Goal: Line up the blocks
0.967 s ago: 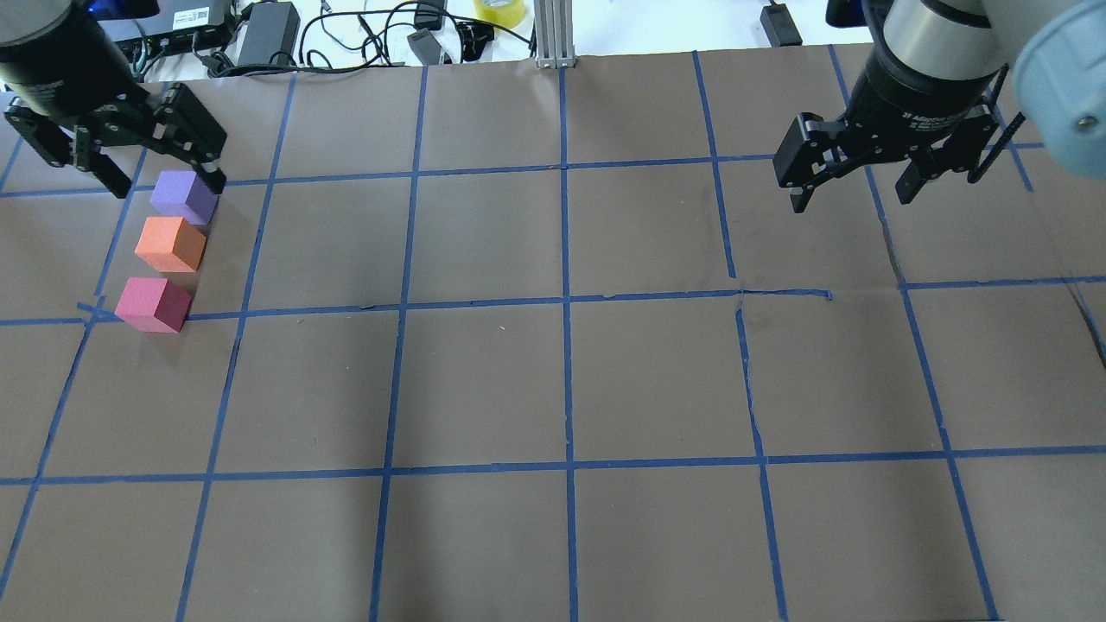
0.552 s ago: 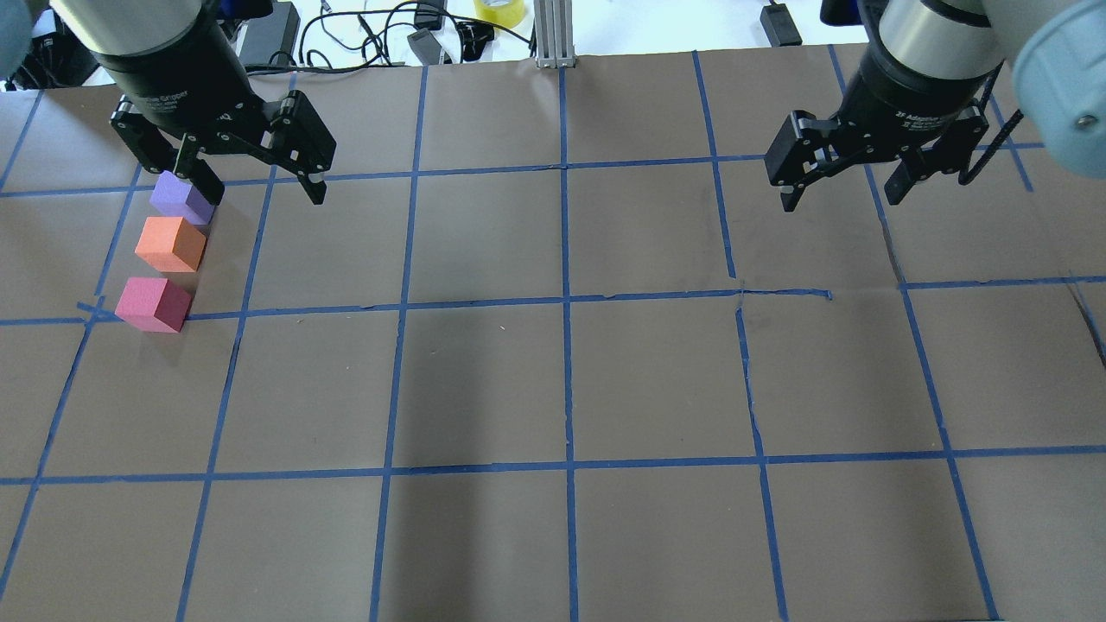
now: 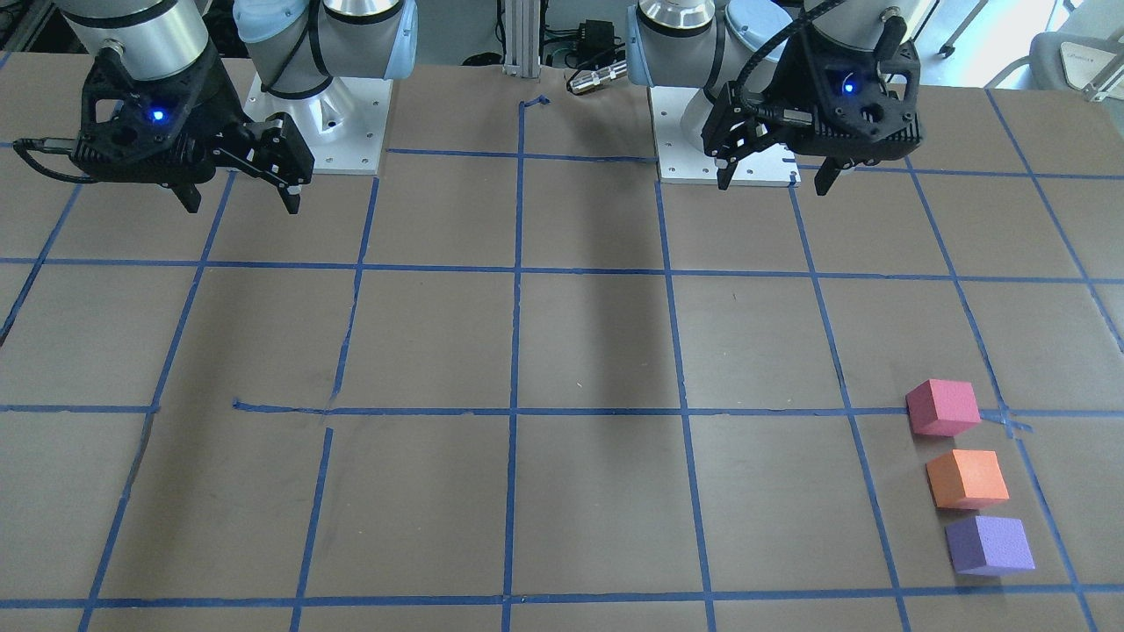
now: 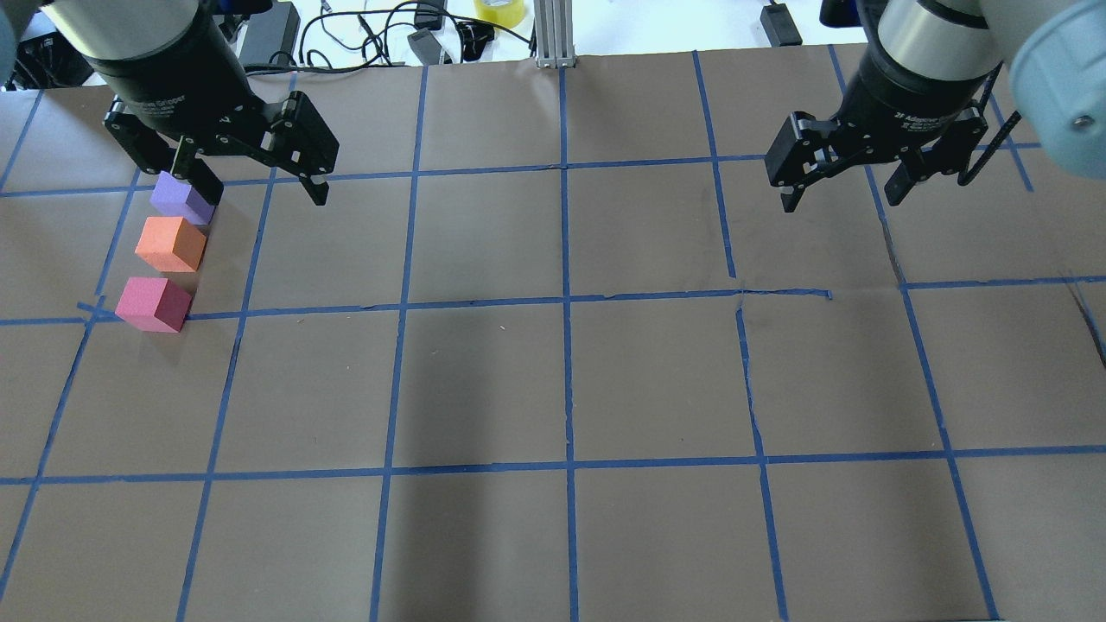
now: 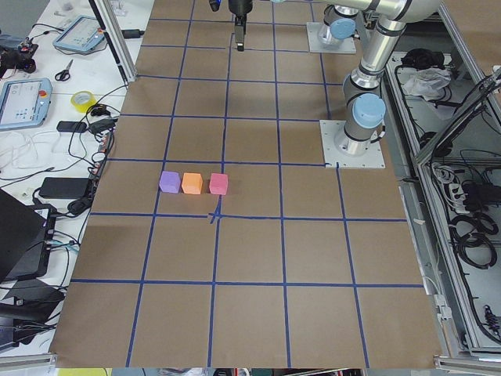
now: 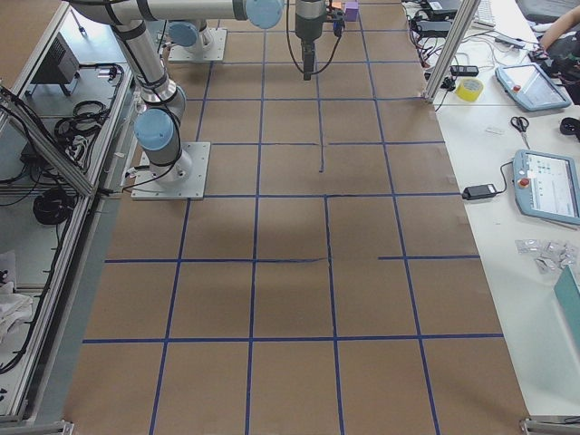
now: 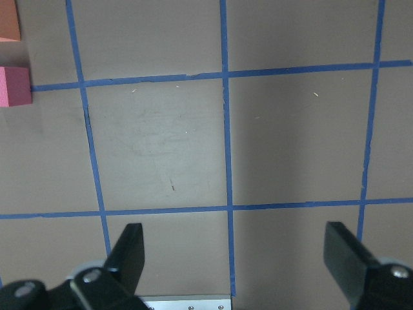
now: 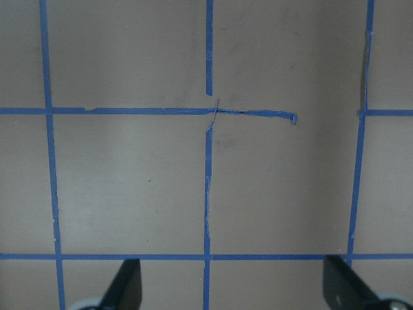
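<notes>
Purple block (image 4: 181, 197), orange block (image 4: 170, 244), pink block (image 4: 153, 303) aligned, left hand (image 4: 263, 194) spread, right hand (image 4: 838, 200) spread, wrist label (image 4: 929, 115) "2F Adaptive Gripper"

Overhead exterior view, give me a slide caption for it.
Line complete: purple block, orange block, pink block in a row; left gripper and right gripper hover open, empty.

The blocks (image 3: 967, 478) look matte and foam-like, the table cover (image 3: 597, 500) dull brown paper.

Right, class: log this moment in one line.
pink block, orange block, purple block in line | left gripper: open, empty | right gripper: open, empty
</notes>
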